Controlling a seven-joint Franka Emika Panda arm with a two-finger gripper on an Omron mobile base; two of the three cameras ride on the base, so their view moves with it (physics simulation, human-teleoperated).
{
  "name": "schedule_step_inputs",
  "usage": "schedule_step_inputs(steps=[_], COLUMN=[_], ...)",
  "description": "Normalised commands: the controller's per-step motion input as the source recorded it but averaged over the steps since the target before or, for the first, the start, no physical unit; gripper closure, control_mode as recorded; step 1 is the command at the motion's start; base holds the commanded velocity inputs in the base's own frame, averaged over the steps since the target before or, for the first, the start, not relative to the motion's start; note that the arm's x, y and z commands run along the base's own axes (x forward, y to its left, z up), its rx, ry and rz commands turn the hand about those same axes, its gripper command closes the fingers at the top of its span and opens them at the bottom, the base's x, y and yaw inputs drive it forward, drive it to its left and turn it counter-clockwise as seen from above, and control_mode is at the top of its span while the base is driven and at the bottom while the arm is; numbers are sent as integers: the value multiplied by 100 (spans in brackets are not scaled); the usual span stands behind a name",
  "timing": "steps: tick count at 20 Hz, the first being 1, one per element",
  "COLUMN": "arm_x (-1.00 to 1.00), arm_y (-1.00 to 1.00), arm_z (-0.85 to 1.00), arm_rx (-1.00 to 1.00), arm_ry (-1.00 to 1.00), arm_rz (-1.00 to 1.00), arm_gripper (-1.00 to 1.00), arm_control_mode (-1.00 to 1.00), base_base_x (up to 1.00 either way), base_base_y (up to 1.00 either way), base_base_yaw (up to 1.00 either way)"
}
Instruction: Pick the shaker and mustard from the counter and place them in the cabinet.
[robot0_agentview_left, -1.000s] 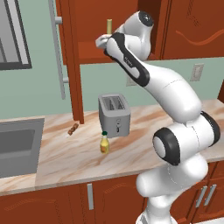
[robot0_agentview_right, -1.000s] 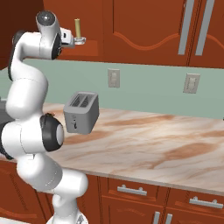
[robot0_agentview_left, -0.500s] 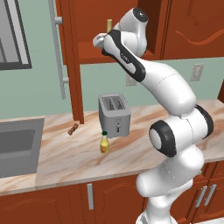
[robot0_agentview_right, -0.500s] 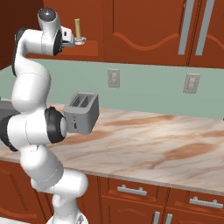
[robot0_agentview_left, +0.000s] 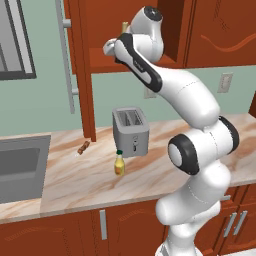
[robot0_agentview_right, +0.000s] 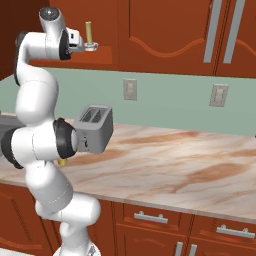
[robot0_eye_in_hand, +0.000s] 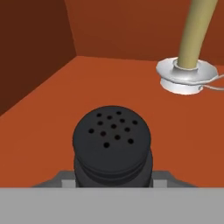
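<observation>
The gripper (robot0_agentview_right: 76, 41), clamped on the shaker (robot0_eye_in_hand: 112, 144), is inside the cabinet (robot0_agentview_left: 170, 35) niche with the shaker's long axis running straight out from the jaws over the shelf (candle (robot0_eye_in_hand: 188, 65) just beyond), while the mustard (robot0_agentview_left: 119, 163) waits on the counter (robot0_agentview_left: 90, 175) far below

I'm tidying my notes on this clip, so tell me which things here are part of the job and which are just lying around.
Job: shaker in the shut gripper, over the cabinet shelf; mustard standing on the counter.

Lying about: toaster, candle in its white holder, sink, small brown item.
</observation>
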Motion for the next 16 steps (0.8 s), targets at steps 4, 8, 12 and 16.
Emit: schedule_step_inputs(steps=[4, 8, 12, 16], arm_x=[29, 30, 25, 4], arm_y=[2, 0, 0, 0], arm_z=[-35, -31, -25, -16], arm_rx=[-5, -5, -4, -4], arm_ry=[0, 0, 0, 0], arm_rz=[0, 0, 0, 0], arm_gripper=[100, 100, -100, -100], arm_control_mode=[-100, -100, -100, -100], base_base_x=[0, 0, 0, 0], base_base_y=[0, 0, 0, 0], base_base_yaw=[0, 0, 0, 0])
